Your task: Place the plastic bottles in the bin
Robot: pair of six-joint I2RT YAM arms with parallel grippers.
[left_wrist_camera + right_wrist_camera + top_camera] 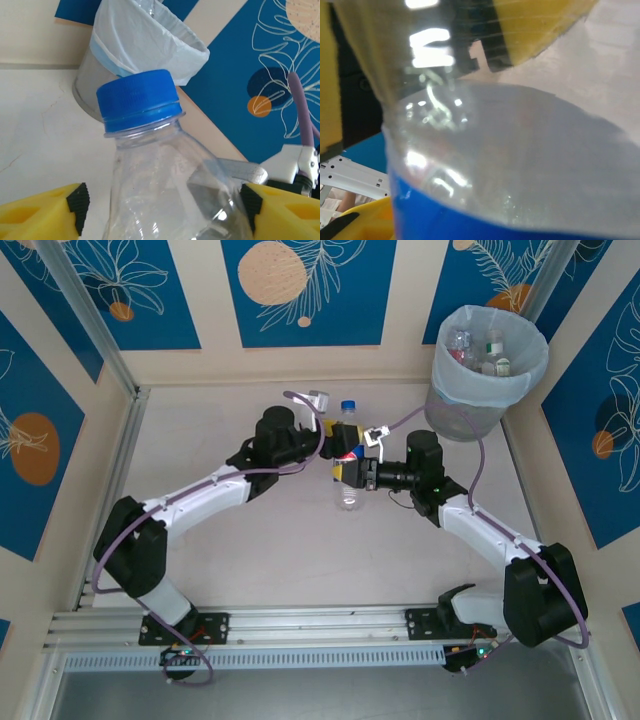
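1. The surface [260, 550] is pale and walled in. The two arm bases sit at its near edge.
2. The bin [458, 412] stands in the far right corner, on the right arm's side. Its white liner is folded over the rim, and several of the plastic bottles [478, 352] already lie inside.
3. The left arm [200, 495] and right arm [480, 525] both reach inward and meet mid-surface. This looks like a handover, probably because the bin is nearer the right arm.
4. The Pepsi bottle [347, 492] sits between the two grippers, well apart from the bin, with its capped end towards the far wall. I cannot tell whether its base rests on the surface.
5. The right gripper [354, 472] takes the bottle around its middle. In the right wrist view its one visible yellow finger lies beside the blue label, so I judge it clamped on the bottle.
6. The left gripper [165, 206] straddles the bottle's shoulder with its jaws apart. One black pad [78, 202] stands clear of the plastic and the other sits just beside it, so the hold seems loose.
7. The blue cap [139, 100] is screwed on, and in the left wrist view the bin stands behind it.
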